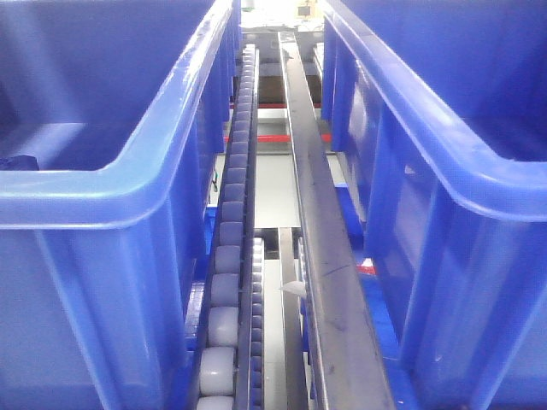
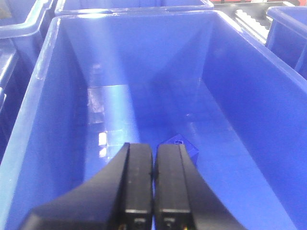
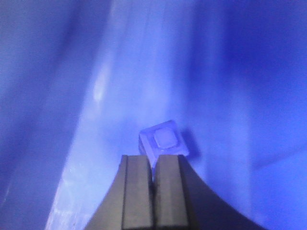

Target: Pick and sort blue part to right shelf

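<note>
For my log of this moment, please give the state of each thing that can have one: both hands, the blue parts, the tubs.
left hand: shut, empty, over a tub
right hand: shut, empty
blue part: lying on tub floor, beyond left hand
blue part: lying loose, knob toward camera
blue tub: holds one part

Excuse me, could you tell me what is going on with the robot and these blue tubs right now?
Both arms reach down into large blue tubs on the roller rack. The left gripper is shut and empty above a tub floor, with a small blue part lying just beyond its fingertips. The right gripper is also shut, with another blue block right at its tips; whether it pinches the block is unclear.
</note>
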{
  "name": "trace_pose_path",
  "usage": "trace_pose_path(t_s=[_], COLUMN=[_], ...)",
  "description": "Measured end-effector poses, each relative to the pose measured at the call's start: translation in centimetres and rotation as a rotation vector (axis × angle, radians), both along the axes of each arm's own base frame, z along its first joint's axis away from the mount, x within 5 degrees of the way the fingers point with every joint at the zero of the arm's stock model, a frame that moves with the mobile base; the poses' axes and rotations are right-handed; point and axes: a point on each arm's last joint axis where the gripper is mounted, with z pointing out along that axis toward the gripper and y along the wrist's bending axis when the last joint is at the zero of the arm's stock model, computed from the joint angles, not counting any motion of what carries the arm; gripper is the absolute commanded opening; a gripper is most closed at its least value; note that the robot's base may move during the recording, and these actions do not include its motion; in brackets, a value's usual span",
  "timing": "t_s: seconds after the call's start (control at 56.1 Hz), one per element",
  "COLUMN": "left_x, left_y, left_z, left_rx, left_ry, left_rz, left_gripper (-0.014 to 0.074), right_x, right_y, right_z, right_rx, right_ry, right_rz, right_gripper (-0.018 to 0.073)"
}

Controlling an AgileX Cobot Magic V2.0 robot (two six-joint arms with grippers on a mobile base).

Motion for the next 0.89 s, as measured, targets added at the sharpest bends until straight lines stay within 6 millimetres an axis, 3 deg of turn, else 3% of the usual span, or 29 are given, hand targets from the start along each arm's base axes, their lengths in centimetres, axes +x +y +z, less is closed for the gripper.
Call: trace_pose_path(t_s=[0.321, 0.892], left_x=[0.0, 0.0], left_y=[0.0, 0.0], left_z=[0.0, -0.1], left_rx=[0.001, 0.002], left_ry=[0.0, 0.002], left_rz=[0.001, 0.001], left_gripper=[0.0124, 0.0124], right_x=[-6.2, -6.5], right_y=[-0.8, -0.8], right_z=[-1.2, -1.3], right_rx=[0.037, 0.04], right_ry=[-0.315, -0.335], right_rz=[0.001, 0.001], right_gripper=[0.0043, 0.0043])
